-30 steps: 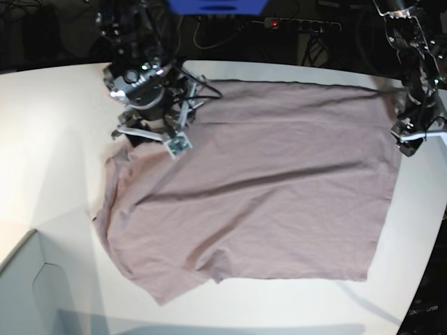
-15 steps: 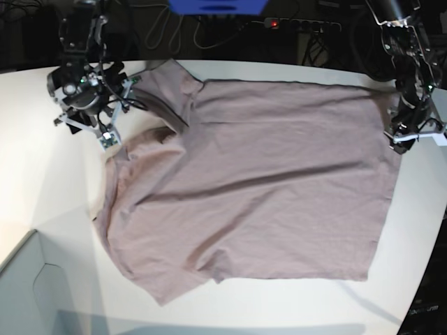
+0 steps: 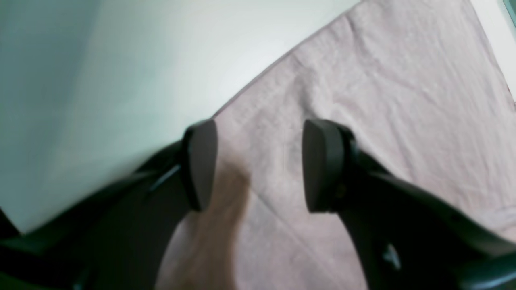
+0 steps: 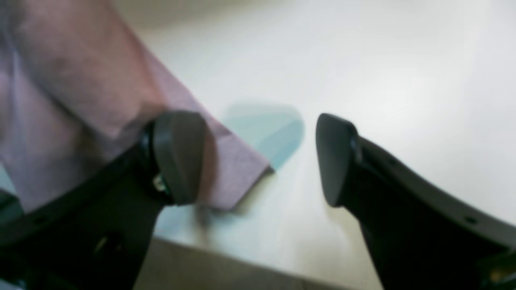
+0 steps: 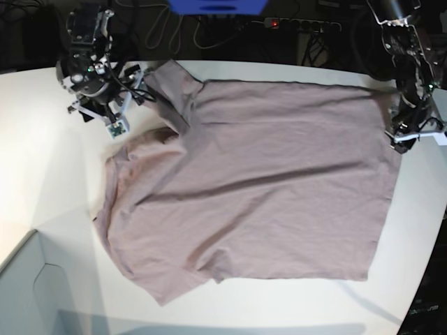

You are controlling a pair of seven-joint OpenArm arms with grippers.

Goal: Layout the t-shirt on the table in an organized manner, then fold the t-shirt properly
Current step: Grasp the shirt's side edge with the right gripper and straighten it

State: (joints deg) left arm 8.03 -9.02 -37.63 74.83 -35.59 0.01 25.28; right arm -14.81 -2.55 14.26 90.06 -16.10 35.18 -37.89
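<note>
The mauve t-shirt [image 5: 265,188] lies spread and lightly creased on the white table [image 5: 42,174], one sleeve [image 5: 171,87] reaching to the far left. At that sleeve my right gripper [image 5: 133,87] stands open. In the right wrist view [image 4: 258,159] one finger [image 4: 179,157] is over the sleeve's hem corner [image 4: 238,177] and the other over bare table. My left gripper [image 5: 404,138] is at the shirt's right edge. The left wrist view shows it open [image 3: 260,165] just above the cloth [image 3: 383,100], holding nothing.
A pale grey box corner [image 5: 28,286] juts in at the front left. Cables and a power strip [image 5: 300,24] lie beyond the table's far edge. The table's curved edge [image 5: 427,272] runs down the right side.
My right arm has moved from the shirt's collar area out to the far left, and the sleeve now lies unfolded there. The left arm has barely shifted.
</note>
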